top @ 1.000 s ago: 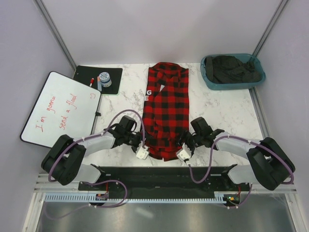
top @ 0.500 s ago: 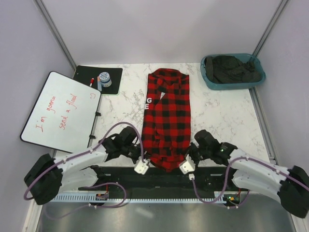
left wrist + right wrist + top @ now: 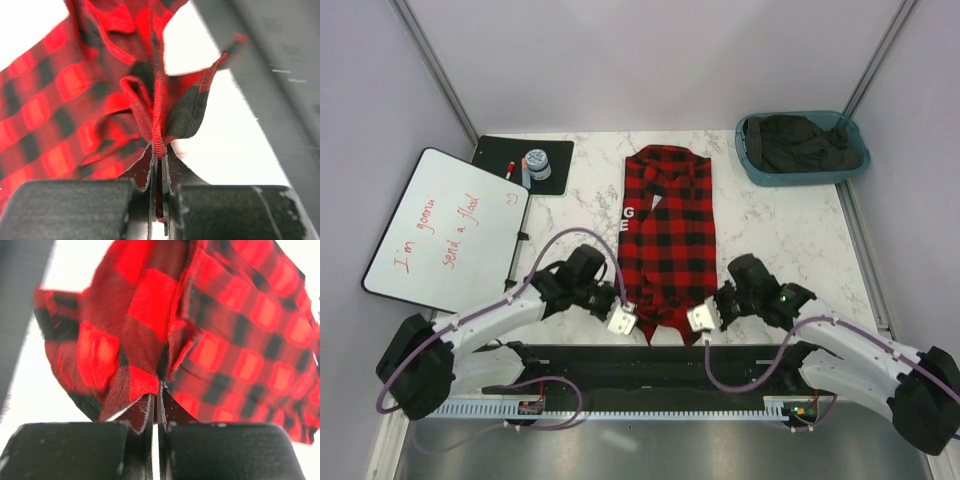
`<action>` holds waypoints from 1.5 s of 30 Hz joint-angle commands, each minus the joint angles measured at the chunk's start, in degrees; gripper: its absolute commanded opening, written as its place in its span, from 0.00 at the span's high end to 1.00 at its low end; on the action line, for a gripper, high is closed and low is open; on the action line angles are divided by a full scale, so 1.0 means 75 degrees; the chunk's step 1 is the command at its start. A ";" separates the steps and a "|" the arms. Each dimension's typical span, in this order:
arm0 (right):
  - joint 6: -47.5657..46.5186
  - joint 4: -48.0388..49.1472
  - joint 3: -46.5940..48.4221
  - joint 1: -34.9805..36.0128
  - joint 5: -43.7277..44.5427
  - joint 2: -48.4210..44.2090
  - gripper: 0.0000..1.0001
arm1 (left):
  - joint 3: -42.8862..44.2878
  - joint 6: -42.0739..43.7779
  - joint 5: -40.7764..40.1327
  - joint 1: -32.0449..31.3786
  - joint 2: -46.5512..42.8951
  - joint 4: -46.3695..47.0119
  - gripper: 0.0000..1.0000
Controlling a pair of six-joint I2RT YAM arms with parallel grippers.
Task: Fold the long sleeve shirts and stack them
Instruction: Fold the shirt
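Note:
A red-and-black check long sleeve shirt (image 3: 667, 235) lies lengthwise down the middle of the marble table, collar and white neck label at the far end. My left gripper (image 3: 632, 318) is shut on the near left corner of its hem, and the wrist view shows the folded red hem (image 3: 159, 142) pinched between the fingers. My right gripper (image 3: 699, 318) is shut on the near right corner of the hem (image 3: 150, 382). Both corners are raised slightly off the table near its front edge.
A teal bin (image 3: 802, 150) holding dark clothing stands at the back right. A whiteboard (image 3: 445, 225) with red writing lies at the left, and a black clipboard (image 3: 523, 163) with a small jar and marker lies behind it. The black base rail (image 3: 665, 365) runs along the front edge.
Both grippers have closed on the hem corners. They pulled the shirt toward the front edge, and lifted the hem, staying about as far apart.

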 commanded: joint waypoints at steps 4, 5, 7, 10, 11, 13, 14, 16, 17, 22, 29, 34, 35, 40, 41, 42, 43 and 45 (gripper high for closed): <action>-0.0214 0.0561 0.2691 -0.1995 -0.0824 0.2398 1.00 | 0.2817 -0.0591 0.0886 0.1538 0.2512 0.0086 0.98; -0.0238 0.0619 0.2940 -0.2112 -0.0848 0.3005 1.00 | 0.3389 -0.0614 0.0956 0.1668 0.2854 0.0075 0.98; -0.0227 0.0783 0.3676 -0.2359 -0.0941 0.3617 1.00 | 0.3931 -0.0580 0.0922 0.1972 0.3719 0.0051 0.98; -0.0331 0.1006 0.4392 -0.2546 -0.0931 0.4801 1.00 | 0.4858 -0.0510 0.0829 0.2266 0.4542 0.0028 0.98; -0.0309 0.1042 0.4511 -0.2616 -0.0919 0.5349 1.00 | 0.5219 -0.0498 0.0642 0.2314 0.5044 0.0016 0.98; -0.0262 0.1171 0.4885 -0.2734 -0.0791 0.5868 1.00 | 0.5549 -0.0474 0.0501 0.2431 0.5539 -0.0031 0.98; -0.0192 0.1182 0.5004 -0.2781 -0.0697 0.6265 0.99 | 0.5783 -0.0474 0.0349 0.2466 0.5913 -0.0031 0.98; -0.0122 0.1264 0.5156 -0.2898 -0.0591 0.6525 0.99 | 0.5914 -0.0416 0.0219 0.2537 0.6162 -0.0031 0.96; -0.0040 0.1323 0.5180 -0.2980 -0.0544 0.6654 0.99 | 0.5972 -0.0369 0.0207 0.2560 0.6325 -0.0019 0.96; 0.0171 0.1323 0.5099 -0.3109 -0.0555 0.6621 0.99 | 0.6125 -0.0661 0.0172 0.2560 0.6584 0.0109 0.93; 0.0699 0.1230 0.5087 -0.3191 -0.0696 0.6163 0.98 | 0.6324 -0.0930 0.0195 0.2560 0.6291 0.0192 0.95; 0.1562 0.1194 0.5553 -0.3367 -0.0556 0.6747 0.93 | 0.6723 -0.0978 0.0020 0.2560 0.6666 0.0121 0.95; 0.1740 0.1078 0.5706 -0.3425 -0.0556 0.6877 0.92 | 0.6700 -0.0827 -0.0015 0.2560 0.6817 0.0121 0.95; 0.2643 0.0317 0.6726 -0.3566 -0.0567 0.7802 0.84 | 0.6968 -0.0930 -0.0296 0.2677 0.7275 0.0121 0.84; 0.2992 0.0141 0.6820 -0.3601 -0.0567 0.7908 0.82 | 0.7015 -0.1094 -0.0343 0.2701 0.7380 0.0133 0.75; 0.3158 0.0024 0.7042 -0.3625 -0.0567 0.8014 0.78 | 0.7085 -0.1223 -0.0367 0.2759 0.7416 0.0133 0.69; 0.3369 -0.0128 0.7172 -0.3637 -0.0579 0.8177 0.71 | 0.7191 -0.1387 -0.0425 0.2794 0.7428 0.0145 0.61; 0.4001 -0.0527 0.7487 -0.3730 -0.0777 0.8295 0.68 | 0.7262 -0.2030 -0.0461 0.2946 0.7312 0.0378 0.49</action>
